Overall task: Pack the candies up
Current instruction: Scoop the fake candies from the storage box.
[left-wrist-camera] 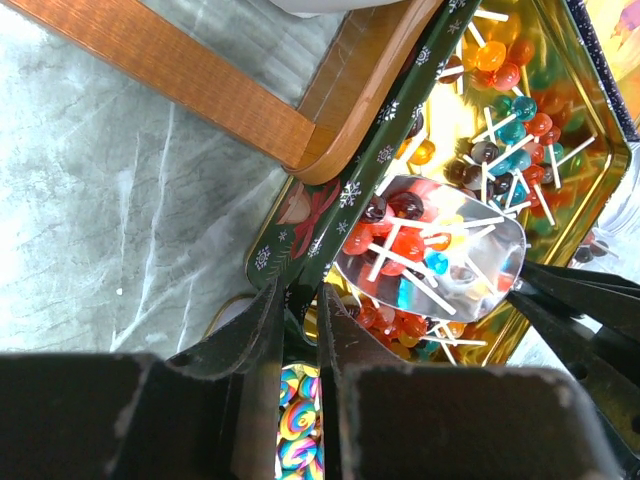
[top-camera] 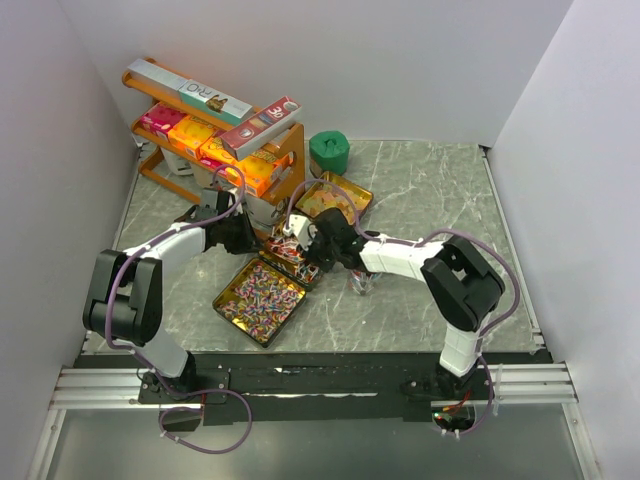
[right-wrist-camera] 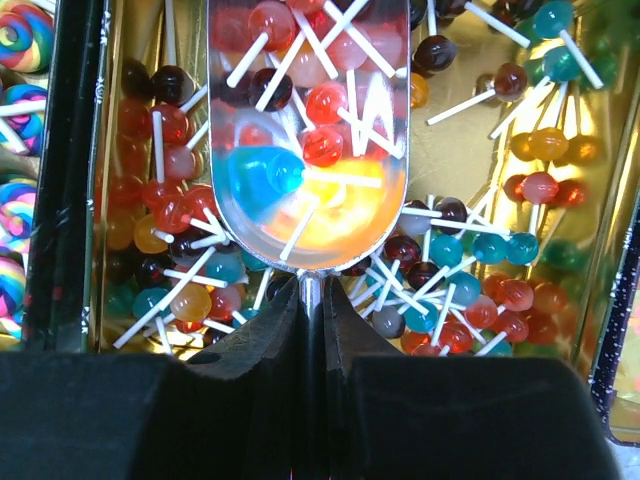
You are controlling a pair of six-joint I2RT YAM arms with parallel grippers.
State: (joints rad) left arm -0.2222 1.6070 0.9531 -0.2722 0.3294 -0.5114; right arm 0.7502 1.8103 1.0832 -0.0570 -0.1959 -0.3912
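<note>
They are at the scooping step. The right gripper (right-wrist-camera: 312,300) has its jaws closed tight on the thin stem of a shiny metal scoop (right-wrist-camera: 300,235). The scoop is heaped with small round lollipops on white sticks (right-wrist-camera: 470,250), red, orange, teal and dark. It sits low over the gold-lined green tin (left-wrist-camera: 345,190) that holds the rest of them. The left gripper (left-wrist-camera: 302,300) pinches that tin's snowflake-printed wall with its jaws nearly together, steadying it, I'd say. Just beside it lies a second square tin (top-camera: 236,320) full of rainbow swirl candies (top-camera: 260,292).

Next, to my eye, the scoop has to come up level, since sticks poke over its lip and a tilt would spill them. Where the load is meant to go I cannot tell.

All this sits on a grey-green marble-look tabletop (top-camera: 430,200), boxed in by plain white walls (top-camera: 400,60). At the back stand a wooden rack (top-camera: 152,168) stacked with orange and pink cartons (top-camera: 195,135), and a green lidded pot (top-camera: 328,152).
</note>
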